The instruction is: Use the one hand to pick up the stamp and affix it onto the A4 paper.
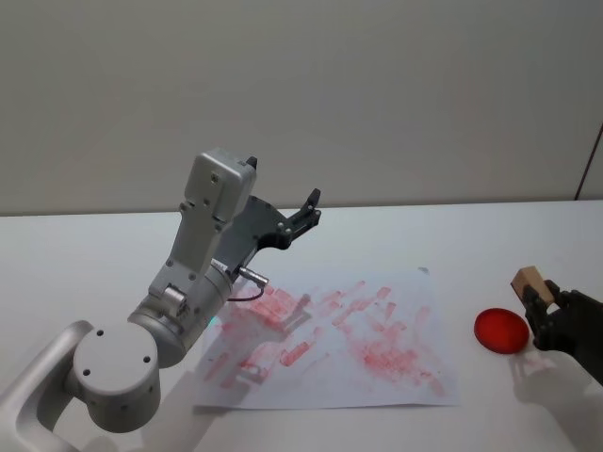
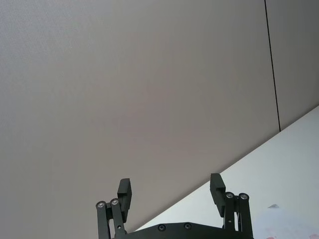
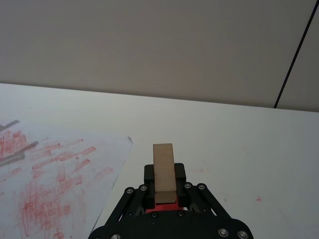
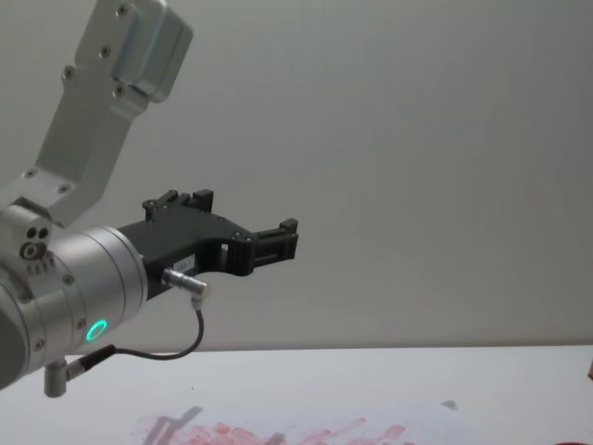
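Observation:
The stamp (image 1: 528, 281), a small light-brown wooden block, sits between the fingers of my right gripper (image 1: 540, 303) at the table's right side, beside the paper's right edge. In the right wrist view the stamp (image 3: 164, 172) stands up out of the shut right gripper (image 3: 164, 185). The A4 paper (image 1: 377, 320) lies flat mid-table, covered with red-pink marks, and also shows in the right wrist view (image 3: 65, 164) and as the sheet's far edge in the chest view (image 4: 278, 433). My left gripper (image 1: 309, 209) is raised high over the paper's far left, open and holding nothing (image 2: 172, 191) (image 4: 283, 236).
A round red ink pad (image 1: 500, 330) lies on the white table just left of the right gripper, between it and the paper. The left arm's big silver link (image 1: 179, 311) hangs over the paper's left part. A wall stands behind the table.

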